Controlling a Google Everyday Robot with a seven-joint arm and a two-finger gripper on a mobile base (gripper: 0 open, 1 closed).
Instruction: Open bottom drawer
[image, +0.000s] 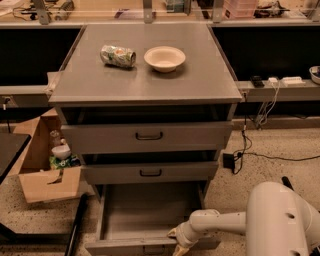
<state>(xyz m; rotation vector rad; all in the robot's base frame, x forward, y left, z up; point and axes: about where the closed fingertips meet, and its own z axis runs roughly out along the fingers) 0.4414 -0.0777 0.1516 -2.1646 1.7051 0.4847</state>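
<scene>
Where the end effector sits: low in the view, at the top edge of the front panel of the bottom drawer, just right of its small dark handle. Whether it touches the panel cannot be told.
End effector state: spread wide open. It shows as two pale fingers set apart against the panel.
Arm: white, reaching in from the lower right, from a rounded white body at the frame's corner.
Bottom drawer: stands pulled out from the cabinet toward the camera, its grey floor and side walls open to view from above.
Middle drawer: grey front with a dark bar handle, directly above the open one, with a dark gap along its top.
Top drawer: the tallest front, also with a dark gap above it.
Counter: flat grey top carrying two things near its back.
Can: lying on its side, left of the bowl and apart from it.
Bowl: pale, upright.
Cardboard box: on the speckled floor left of the cabinet, flaps open, small items inside.
Cables: trailing across the floor at the right.
</scene>
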